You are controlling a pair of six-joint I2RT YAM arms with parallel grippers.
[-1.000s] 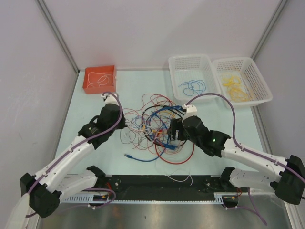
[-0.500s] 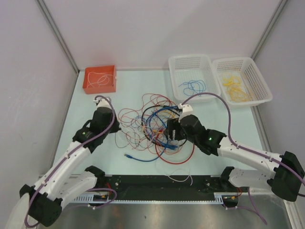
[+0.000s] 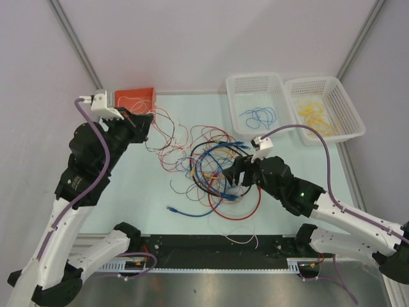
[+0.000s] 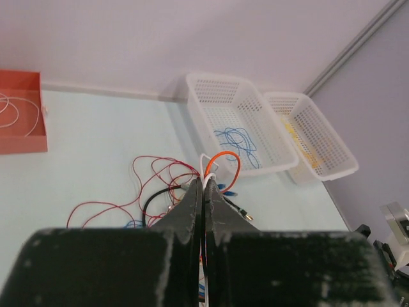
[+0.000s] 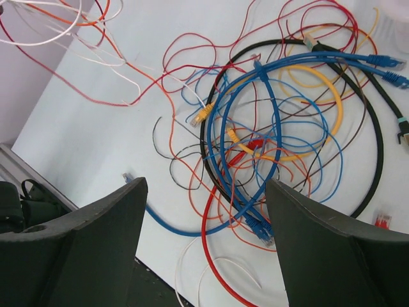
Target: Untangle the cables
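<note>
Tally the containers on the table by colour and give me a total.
Red tray: 1
White mesh baskets, left one and right one: 2
Total: 3

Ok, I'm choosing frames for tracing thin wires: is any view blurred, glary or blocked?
Top external: even light, faint shadows, cables sharp. Left wrist: the shut left fingers, dark and soft, block the lower half; cables beyond are clear. Right wrist: open right fingers darken both lower corners; cables between them crisp. No glare on the cables.
</note>
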